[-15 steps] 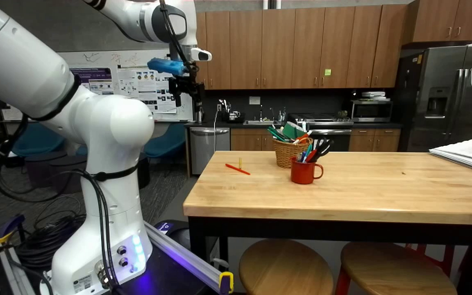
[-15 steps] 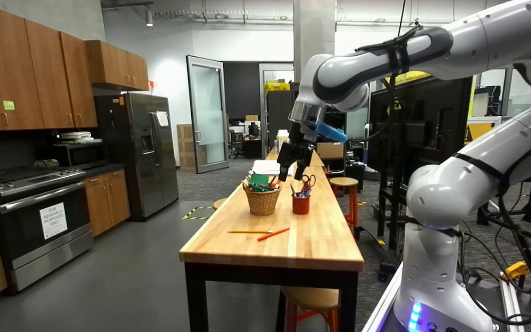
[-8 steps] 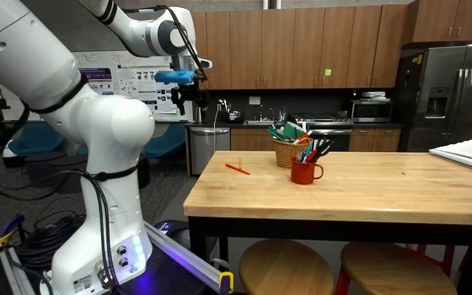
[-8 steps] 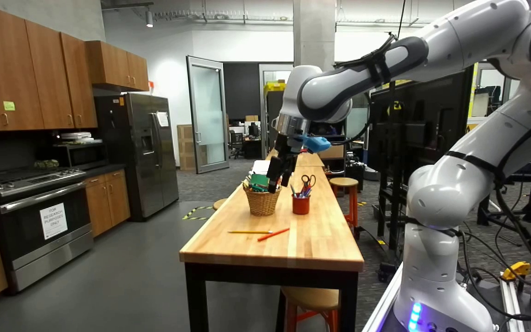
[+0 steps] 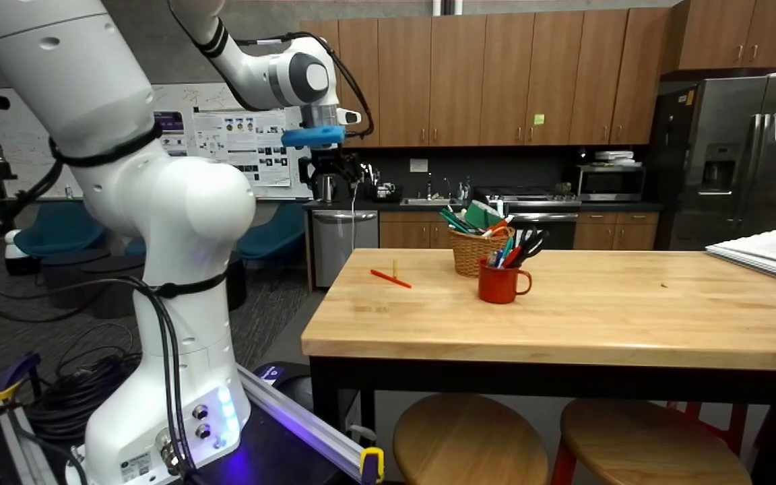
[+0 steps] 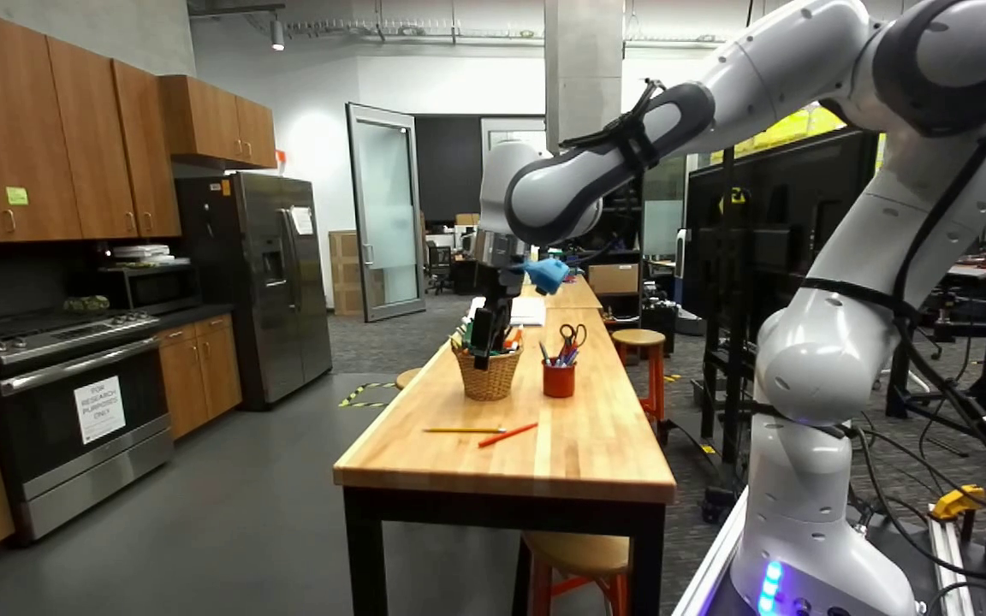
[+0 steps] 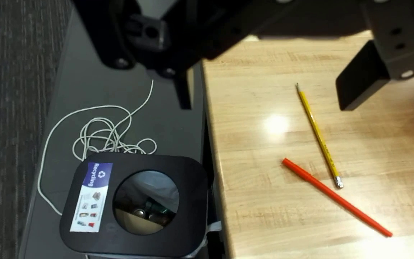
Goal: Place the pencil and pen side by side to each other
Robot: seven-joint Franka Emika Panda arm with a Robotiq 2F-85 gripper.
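Observation:
A yellow pencil (image 7: 318,133) and a red pen (image 7: 336,197) lie flat on the wooden table in the wrist view. They are at an angle to each other, with a small gap between the pencil's metal end and the pen's middle. In both exterior views the pencil (image 6: 463,429) (image 5: 395,269) and the pen (image 6: 507,435) (image 5: 391,277) lie near the table's end. My gripper (image 7: 270,97) is open and empty, its fingers wide apart. It hangs high above the table, pointing down, in both exterior views (image 5: 331,182) (image 6: 493,349).
A wicker basket (image 6: 489,378) full of stationery and a red mug (image 6: 558,381) with pens and scissors stand on the table (image 5: 597,316) beyond the pencil and pen. Papers (image 5: 775,252) lie farther along. A recycling bin (image 7: 189,201) stands beside the table's edge.
The arm has swung so the gripper moved left and a little down to in front of the basket in an exterior view, and became more upright. The pencil and pen have not moved.

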